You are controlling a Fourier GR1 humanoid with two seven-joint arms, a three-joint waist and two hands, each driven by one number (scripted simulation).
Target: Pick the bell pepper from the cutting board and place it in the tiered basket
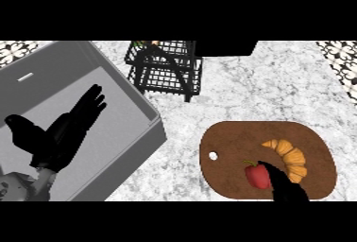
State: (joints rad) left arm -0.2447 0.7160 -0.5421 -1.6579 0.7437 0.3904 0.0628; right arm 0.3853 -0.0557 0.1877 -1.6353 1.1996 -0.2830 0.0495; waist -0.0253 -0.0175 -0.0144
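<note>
A red bell pepper (256, 177) lies on the brown cutting board (230, 142), near its lower middle, with a croissant (289, 153) just to its right. My right hand (287, 189) comes in from the lower edge, and its fingers (273, 169) reach along the pepper's right side, between the pepper and the croissant. Whether they touch the pepper I cannot tell. The black wire tiered basket (167, 71) stands at the back of the marble counter. My left hand (63, 130) rests open, fingers up, over the grey drawer at the left.
A large open grey drawer (140, 104) fills the left side. Something orange and green sits in the basket's top tier (148, 44). A black object (222, 47) stands to the right of the basket. Bare marble counter (265, 85) lies between board and basket.
</note>
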